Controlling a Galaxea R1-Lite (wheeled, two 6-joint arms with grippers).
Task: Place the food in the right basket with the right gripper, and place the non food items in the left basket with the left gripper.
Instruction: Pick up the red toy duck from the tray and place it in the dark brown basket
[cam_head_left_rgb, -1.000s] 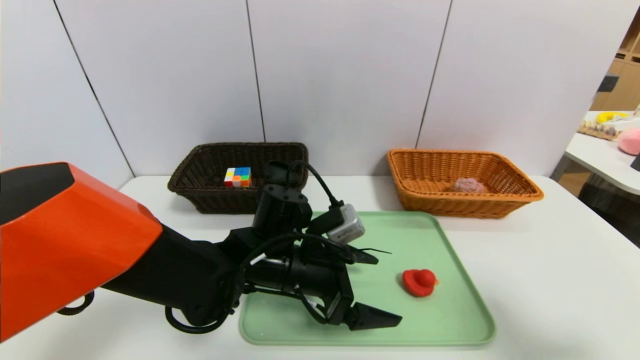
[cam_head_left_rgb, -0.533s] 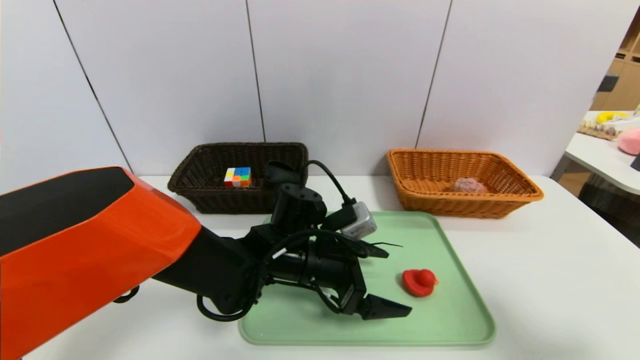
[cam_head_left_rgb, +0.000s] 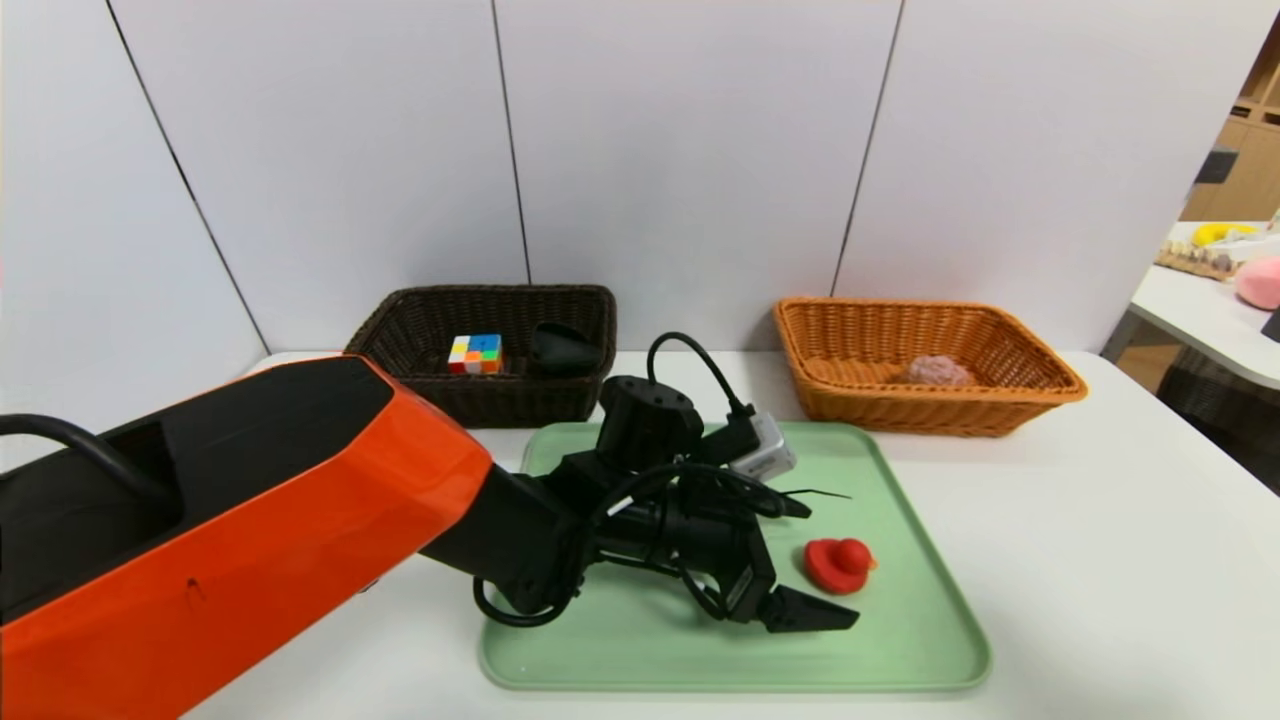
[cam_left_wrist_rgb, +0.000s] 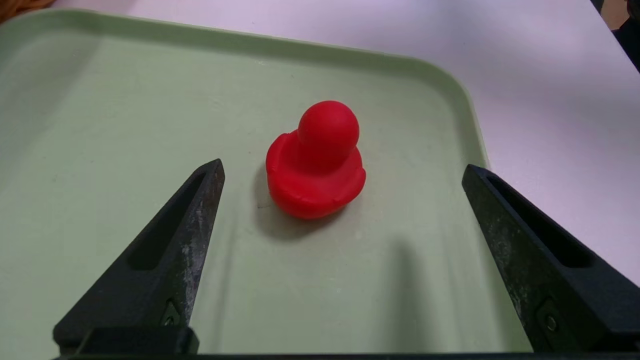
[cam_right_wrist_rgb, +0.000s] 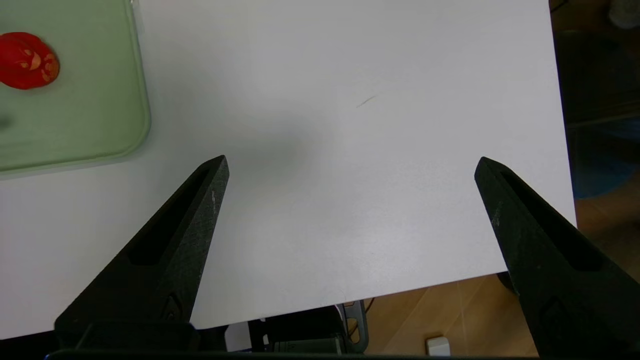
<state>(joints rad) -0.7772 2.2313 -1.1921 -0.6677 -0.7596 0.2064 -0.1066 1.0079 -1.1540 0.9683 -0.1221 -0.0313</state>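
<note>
Bright and evenly lit across the head view, palest on the white tabletop (cam_head_left_rgb: 1120, 540) at lower right of the frame. Faintly shaded around the orange-tan basket (cam_head_left_rgb: 930, 415). In the left wrist view, softly shadowed on the green tray (cam_left_wrist_rgb: 125, 125) beside the red duck (cam_left_wrist_rgb: 316, 175). Dimmer in the right wrist view, with a diffuse grey shadow on the tabletop; beyond its edge, perhaps too dark to read fully.

Duck (cam_head_left_rgb: 838, 566) on the tray (cam_head_left_rgb: 735, 670) — behind it, left basket (cam_head_left_rgb: 490, 400) and right basket (cam_head_left_rgb: 930, 410), well apart.
</note>
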